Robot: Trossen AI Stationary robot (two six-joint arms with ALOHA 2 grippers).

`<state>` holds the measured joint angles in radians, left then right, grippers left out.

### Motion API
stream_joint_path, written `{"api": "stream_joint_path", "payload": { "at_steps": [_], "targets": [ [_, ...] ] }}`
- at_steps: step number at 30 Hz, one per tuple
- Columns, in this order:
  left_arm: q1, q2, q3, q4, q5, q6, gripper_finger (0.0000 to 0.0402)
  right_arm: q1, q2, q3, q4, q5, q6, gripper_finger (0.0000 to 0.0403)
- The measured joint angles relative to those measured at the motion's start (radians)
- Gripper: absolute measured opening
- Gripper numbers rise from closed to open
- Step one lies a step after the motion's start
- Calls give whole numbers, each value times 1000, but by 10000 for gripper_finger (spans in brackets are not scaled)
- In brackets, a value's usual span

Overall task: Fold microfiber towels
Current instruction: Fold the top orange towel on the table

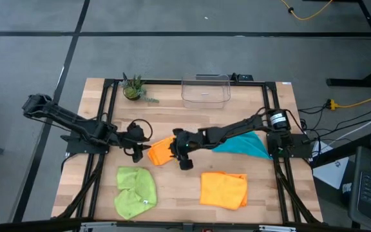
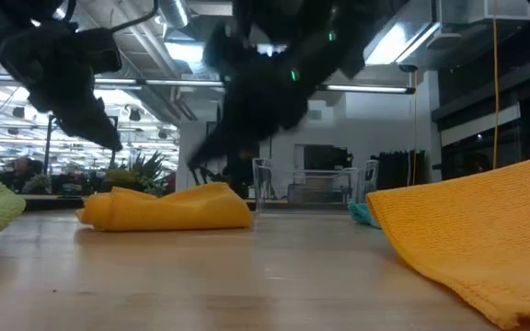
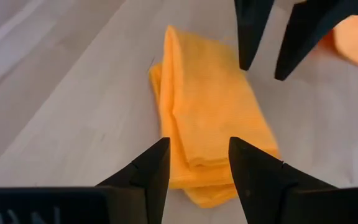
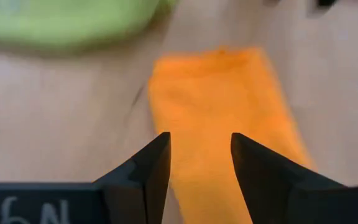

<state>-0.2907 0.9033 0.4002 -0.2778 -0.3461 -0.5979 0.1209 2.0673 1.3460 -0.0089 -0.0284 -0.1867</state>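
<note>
**Folded orange towel flanked by two parted claws**

Folded orange towel (image 1: 161,151) lying flat mid-table, a narrow strip, long axis running roughly from 2 o'clock down to 8 o'clock in the high view. Bracketed end to end: left gripper (image 1: 136,151) just off its 9 o'clock end, right gripper (image 1: 183,159) just off its 3 o'clock end, slightly toward 4. Neither claw clamped on anything, fingers parted on both, bare gap between them. In the left wrist view, towel stretching away lengthwise straight ahead of the left gripper (image 3: 197,165), layered fold edges facing the fingers. Same lengthwise line-up ahead of the right gripper (image 4: 201,162) in its own wrist view. From table height, towel (image 2: 168,209) seen as a low flat mound, dark arms hanging above.

Farther out: lime green towel (image 1: 135,191) bunched at 7 o'clock from the folded one, second orange towel (image 1: 223,189) at 4 o'clock, teal towel (image 1: 245,144) at 3 o'clock under the right arm. Clear plastic bin (image 1: 205,90) at 1 o'clock, small potted plant (image 1: 133,89) at 11 o'clock along the far edge.
</note>
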Motion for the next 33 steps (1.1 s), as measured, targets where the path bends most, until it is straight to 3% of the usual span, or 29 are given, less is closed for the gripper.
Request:
{"api": "stream_joint_path", "payload": {
  "at_steps": [4, 9, 14, 18, 20, 22, 27, 29, 33],
  "targets": [
    [5, 15, -23, 45, -7, 4, 156, 39, 57, 0, 42, 9, -84, 171],
    [7, 54, -24, 104, -11, 10, 156, 78, 68, 0, 82, 167, -107, 171],
    [6, 89, -25, 181, 77, 42, 156, 99, 32, 1, 71, 477, -128, 171],
    [-22, 195, -24, 328, 133, 79, 155, 87, -32, 1, -13, 795, -155, 171],
    [-37, 264, 2, 399, 128, 104, 155, 66, -77, 1, -89, 879, -134, 171],
    [-49, 343, 40, 437, 126, 134, 155, 41, -122, 2, -145, 853, -83, 171],
    [-68, 560, 158, 434, 138, 183, 155, -35, -157, 3, -166, 369, 59, 171],
    [-69, 624, 195, 428, 154, 189, 155, -54, -125, 3, -123, 312, 68, 171],
    [-70, 705, 233, 421, 209, 159, 155, -71, -39, 0, -83, 305, 31, 171]
  ]
}}
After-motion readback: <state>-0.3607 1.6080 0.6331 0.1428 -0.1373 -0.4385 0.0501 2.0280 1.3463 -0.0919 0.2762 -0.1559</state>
